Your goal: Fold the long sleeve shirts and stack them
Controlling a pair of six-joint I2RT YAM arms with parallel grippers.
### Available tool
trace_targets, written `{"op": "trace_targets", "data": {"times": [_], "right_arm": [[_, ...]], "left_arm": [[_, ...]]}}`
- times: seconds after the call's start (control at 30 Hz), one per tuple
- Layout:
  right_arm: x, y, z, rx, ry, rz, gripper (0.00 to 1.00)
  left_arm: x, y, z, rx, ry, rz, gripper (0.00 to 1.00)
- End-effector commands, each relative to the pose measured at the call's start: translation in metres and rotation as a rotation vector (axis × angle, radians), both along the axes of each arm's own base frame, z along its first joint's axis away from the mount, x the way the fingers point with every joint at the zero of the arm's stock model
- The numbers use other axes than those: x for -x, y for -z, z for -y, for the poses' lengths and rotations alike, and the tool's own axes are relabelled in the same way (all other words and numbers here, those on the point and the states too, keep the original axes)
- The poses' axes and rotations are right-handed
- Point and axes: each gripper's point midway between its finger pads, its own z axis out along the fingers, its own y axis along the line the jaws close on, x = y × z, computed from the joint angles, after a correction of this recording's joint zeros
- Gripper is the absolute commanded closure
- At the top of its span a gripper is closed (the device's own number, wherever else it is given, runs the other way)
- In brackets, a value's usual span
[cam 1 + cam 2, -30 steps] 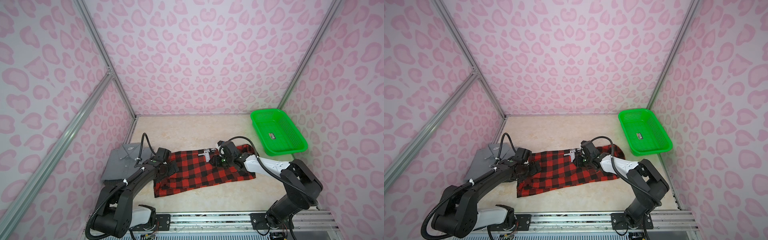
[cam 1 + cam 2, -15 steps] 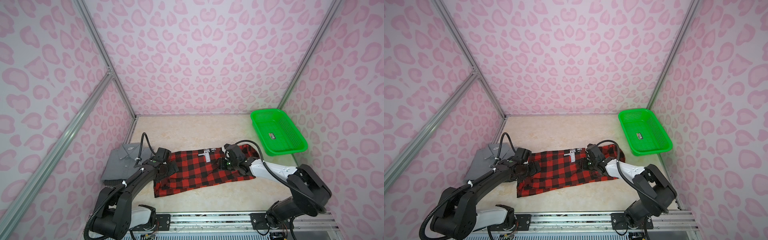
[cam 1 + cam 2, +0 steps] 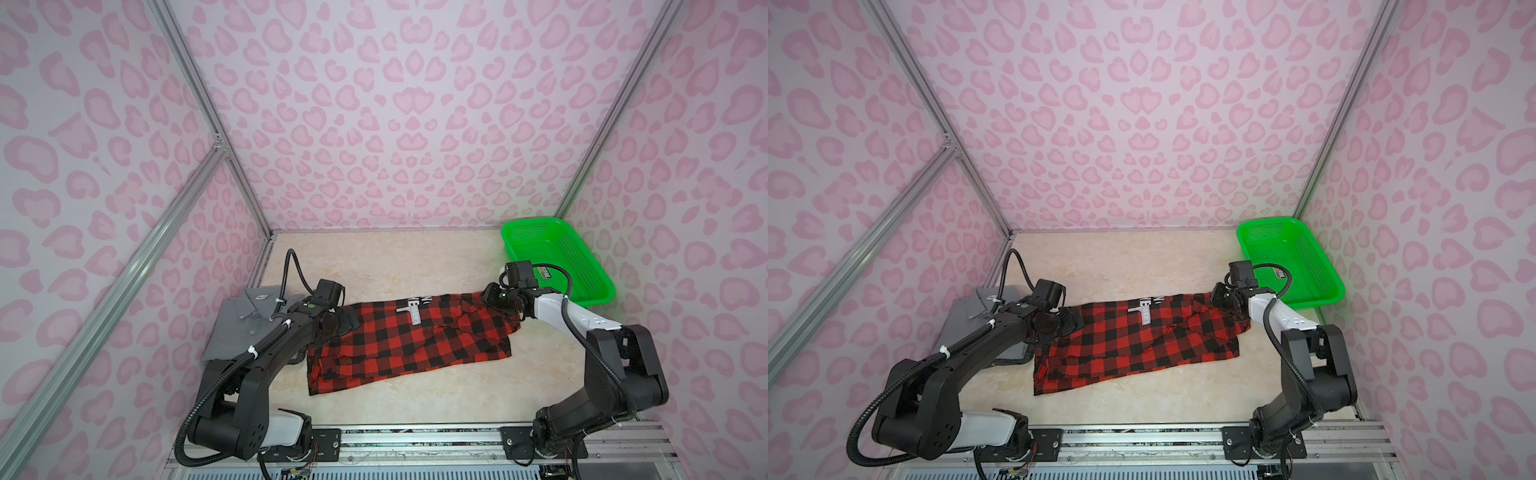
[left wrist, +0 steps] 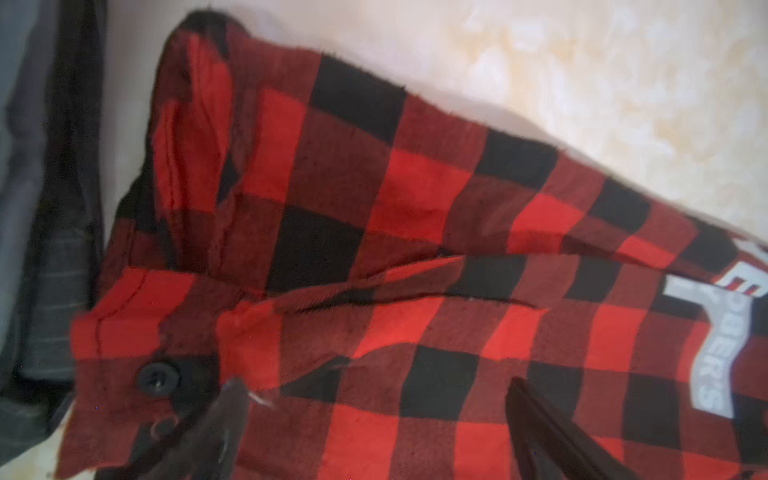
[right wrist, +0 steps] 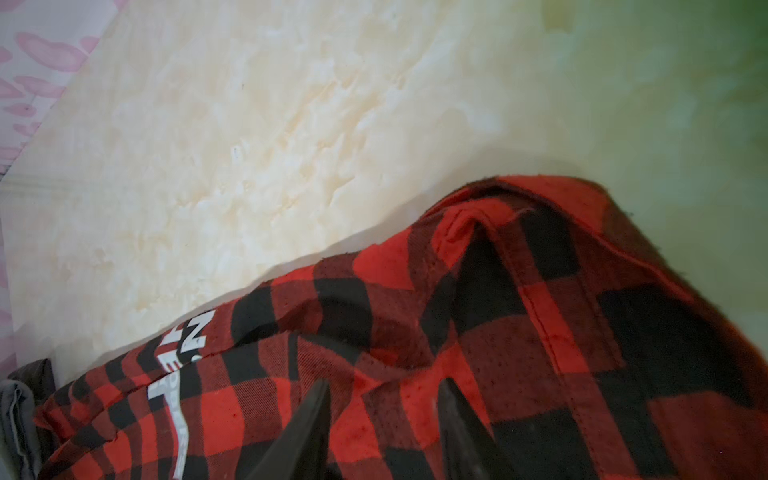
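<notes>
My left jaws are standing wide open, their fingers spread low over the left end of the checked shirt and gripping nothing. My right jaws are sitting partly apart at that shirt's right end, with fingertips a little above the cloth. No fold is being pinched between them.

The pale marbled surface is carrying everything. The checked shirt is lying stretched crosswise in the middle of it, between my two arms. It is layered over itself and rumpling toward the right end, where a ridge of cloth is rising just beyond my right fingertips.

The grey shirt is lying flat at the left edge of the surface, collar toward the back wall, with my left arm crossing over part of it. It is lying just beside the checked shirt, not under it. In the left wrist view a strip of bare surface is showing between the two.

The green basket is sitting in the back right corner, behind my right wrist.

White lettering is facing up near the checked shirt's far edge. A small white label is showing at the grey collar. A black button is sitting close to one of my left fingers.
</notes>
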Motion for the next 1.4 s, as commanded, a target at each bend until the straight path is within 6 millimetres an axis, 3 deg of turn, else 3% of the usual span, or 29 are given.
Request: {"op": "trace_targets", "data": {"times": [0.0,0.17,0.4,0.53,0.7,0.87,1.0,1.13,1.2,1.3,1.37], "right_arm": [[-0.014,0.009,-0.005,-0.043,0.027,0.005,0.62],[-0.023,0.034,0.015,0.008,0.125,-0.021,0.69],[-0.036,0.058,0.031,0.022,0.173,-0.063,0.79],[-0.039,0.055,0.039,0.023,0.193,-0.046,0.9],[-0.039,0.048,0.038,0.01,0.177,-0.045,0.9],[-0.034,0.008,-0.006,-0.026,0.029,0.027,0.76],[-0.009,-0.011,-0.058,-0.041,-0.124,0.048,0.64],[0.024,-0.012,-0.119,-0.071,-0.265,0.047,0.63],[0.035,-0.008,-0.137,-0.097,-0.298,0.039,0.63],[0.042,0.005,-0.146,-0.109,-0.301,0.024,0.64],[0.043,0.019,-0.141,-0.076,-0.29,-0.013,0.65]], "left_arm": [[-0.016,-0.006,0.0,-0.019,-0.009,0.016,0.02],[-0.029,0.016,0.006,-0.025,-0.01,-0.057,0.02],[-0.026,0.051,0.006,-0.027,-0.041,-0.132,0.02],[-0.019,0.064,0.003,-0.041,-0.047,-0.159,0.02],[-0.014,0.066,-0.001,-0.053,-0.051,-0.165,0.02],[-0.017,0.041,0.001,-0.026,-0.053,-0.107,0.02],[-0.02,0.017,0.005,0.008,-0.046,-0.043,0.02],[-0.02,0.004,0.007,0.029,-0.038,-0.007,0.02],[-0.018,0.003,0.006,0.03,-0.037,0.001,0.02],[-0.011,0.011,0.007,0.039,-0.036,-0.015,0.02],[-0.006,0.018,0.008,0.048,-0.039,-0.036,0.02]]}}
